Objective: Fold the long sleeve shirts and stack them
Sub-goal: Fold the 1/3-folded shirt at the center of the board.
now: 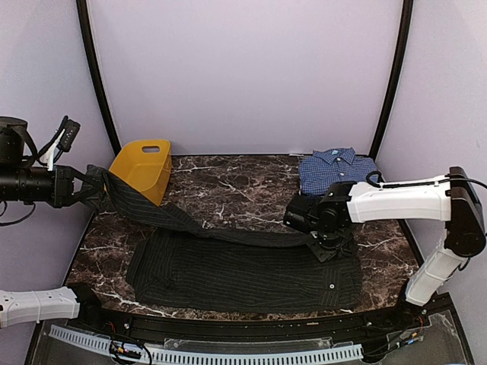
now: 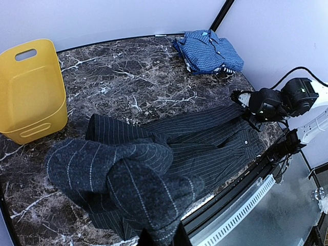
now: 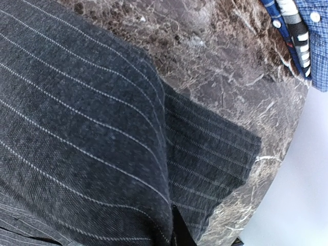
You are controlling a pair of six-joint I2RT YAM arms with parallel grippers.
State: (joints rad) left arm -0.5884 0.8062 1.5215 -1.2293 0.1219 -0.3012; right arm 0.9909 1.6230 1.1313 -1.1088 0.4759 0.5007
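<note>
Tension across black shirt [image 1: 243, 274], clamped tight in left gripper [image 1: 85, 188] and right gripper [image 1: 318, 239] (tips buried); risks tearing loose, skewing the fold.

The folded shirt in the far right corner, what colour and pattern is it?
The folded shirt is blue with a small check, clearest in the left wrist view.

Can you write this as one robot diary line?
left gripper: holds black shirt sleeve, stretched | right gripper: grips its shoulder end | blue shirt: folded, far right
</note>
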